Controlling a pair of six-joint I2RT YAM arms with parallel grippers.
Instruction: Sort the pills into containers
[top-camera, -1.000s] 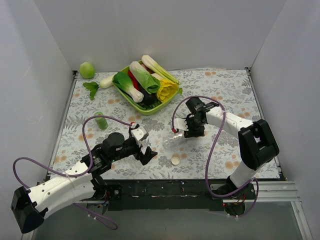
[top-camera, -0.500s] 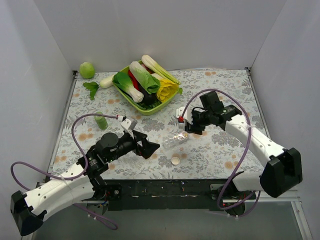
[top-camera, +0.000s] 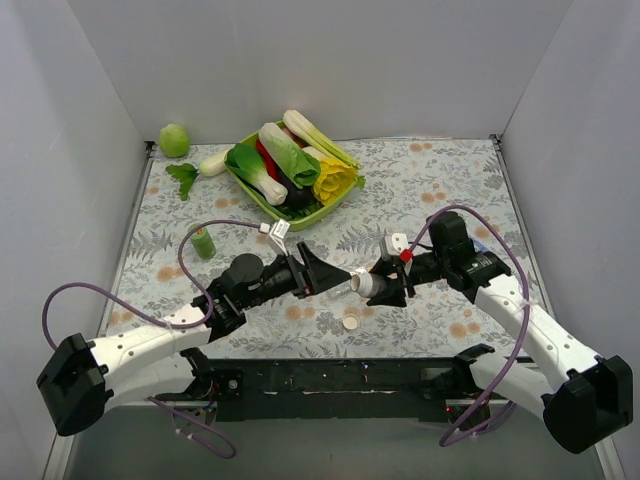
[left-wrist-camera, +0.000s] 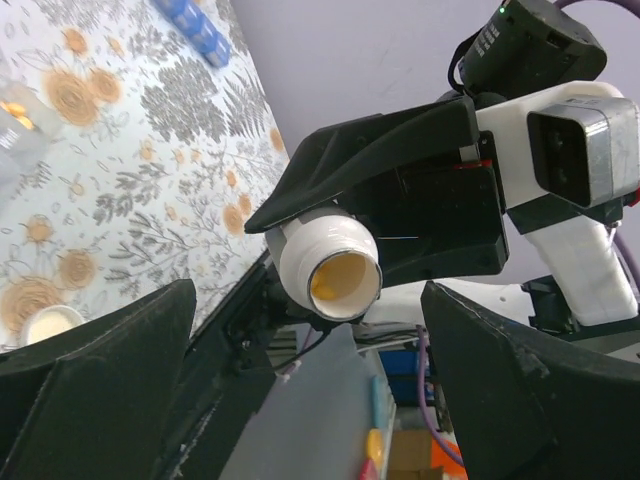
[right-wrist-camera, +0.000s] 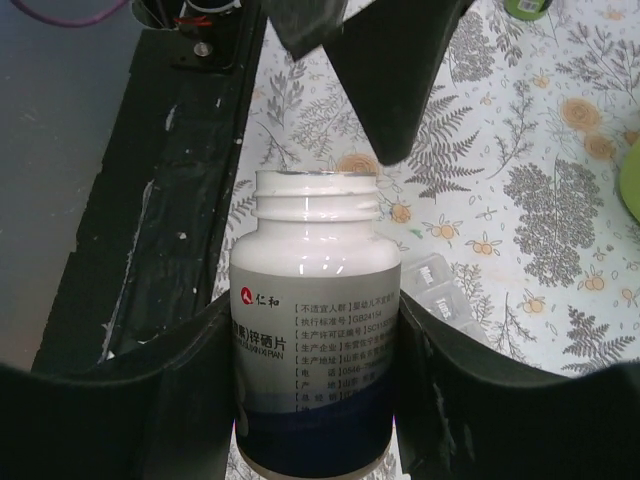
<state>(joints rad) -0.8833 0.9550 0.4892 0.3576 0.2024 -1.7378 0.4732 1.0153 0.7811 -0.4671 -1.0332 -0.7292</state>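
Observation:
My right gripper (top-camera: 385, 285) is shut on an uncapped white pill bottle (top-camera: 362, 285) and holds it on its side above the table, mouth to the left. In the right wrist view the bottle (right-wrist-camera: 315, 300) sits between my fingers (right-wrist-camera: 170, 390). My left gripper (top-camera: 322, 272) is open, its fingers (left-wrist-camera: 110, 360) either side of the bottle's mouth (left-wrist-camera: 330, 268), which looks yellowish inside. The clear pill organiser (right-wrist-camera: 437, 292) lies on the table just behind the bottle. In the top view it is hidden under the grippers.
The bottle's white cap (top-camera: 351, 321) lies near the front edge. A small green bottle (top-camera: 203, 242) stands at the left. A green tray (top-camera: 262, 196) of vegetables is at the back, with a green ball (top-camera: 174, 140) and a radish further left.
My right gripper has brought the bottle forward and up to the near centre, tipped level. My left gripper has swung right and now faces the bottle's mouth.

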